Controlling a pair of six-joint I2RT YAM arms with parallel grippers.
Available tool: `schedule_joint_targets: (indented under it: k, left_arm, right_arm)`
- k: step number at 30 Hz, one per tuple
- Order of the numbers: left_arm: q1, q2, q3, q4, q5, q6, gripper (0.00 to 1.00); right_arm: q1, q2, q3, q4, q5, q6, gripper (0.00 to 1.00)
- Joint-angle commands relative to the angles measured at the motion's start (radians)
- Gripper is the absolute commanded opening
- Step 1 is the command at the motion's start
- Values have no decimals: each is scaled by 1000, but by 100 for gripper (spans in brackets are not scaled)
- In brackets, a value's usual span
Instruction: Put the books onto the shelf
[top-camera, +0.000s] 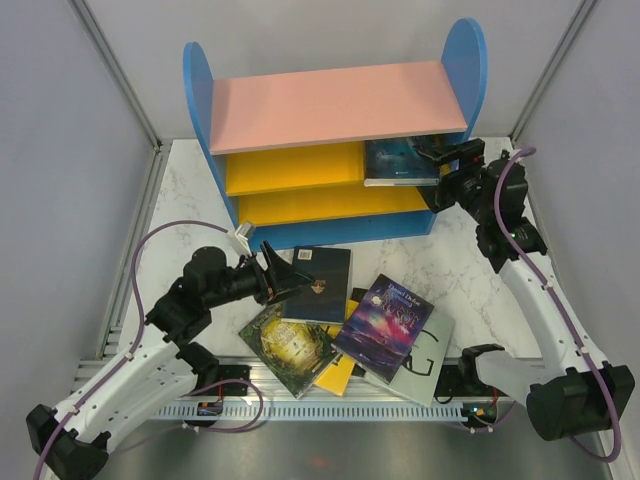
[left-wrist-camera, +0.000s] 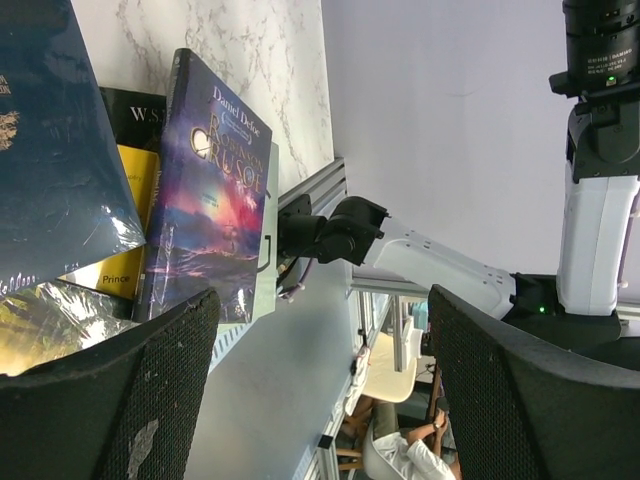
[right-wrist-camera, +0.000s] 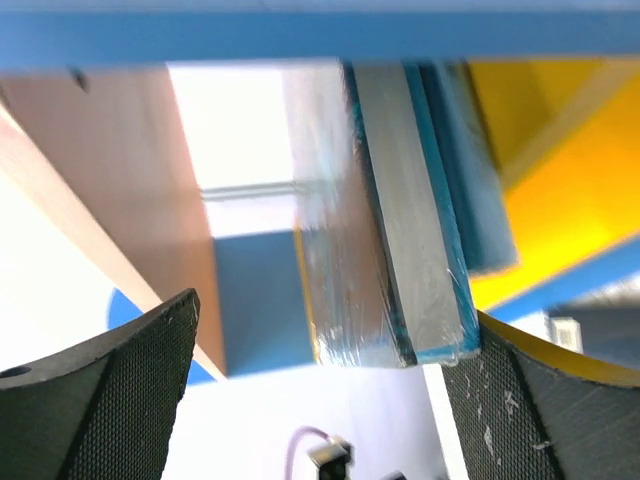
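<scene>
Nearest, overlapping on the desk (top-camera: 460, 262), lie the green book (top-camera: 288, 345), yellow book (top-camera: 338, 378), purple book (top-camera: 392, 313) and grey book (top-camera: 432, 352), with the navy book (top-camera: 322, 283) behind. Left claw (top-camera: 288, 283) gapes wide at the navy book's left edge, holding nothing. Farther back, the blue book (top-camera: 400, 162) sits at the right end of the upper yellow board of the shelf (top-camera: 462, 70); right claw (top-camera: 435, 172) stands wide beside it, unclamped.

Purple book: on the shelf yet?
No, the purple book lies in the pile on the table, in front of the shelf.
</scene>
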Motion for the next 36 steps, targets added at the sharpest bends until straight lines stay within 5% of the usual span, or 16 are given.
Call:
schedule_joint_targets:
  k: [1,8,17,28,36]
  left_arm:
    - [5,-10,33,-12,29,55,86]
    - [5,-3,41,-65,16,83,86]
    - [5,7,39,-85,15,93,86]
    - [5,-7,35,-96,12,89,86]
    - [5,-15,38,-113,1,98,86]
  right_arm:
    - [-7,-36,24,-131,-87,-69,98]
    - [-10,-31,30,-336,-182,-165,98]
    - [-12,-34,40,-353,-207,-185,96]
    - [-12,44,67,-286,-215,-167,40]
    - [-14,105,103,-267,-215,-167,33]
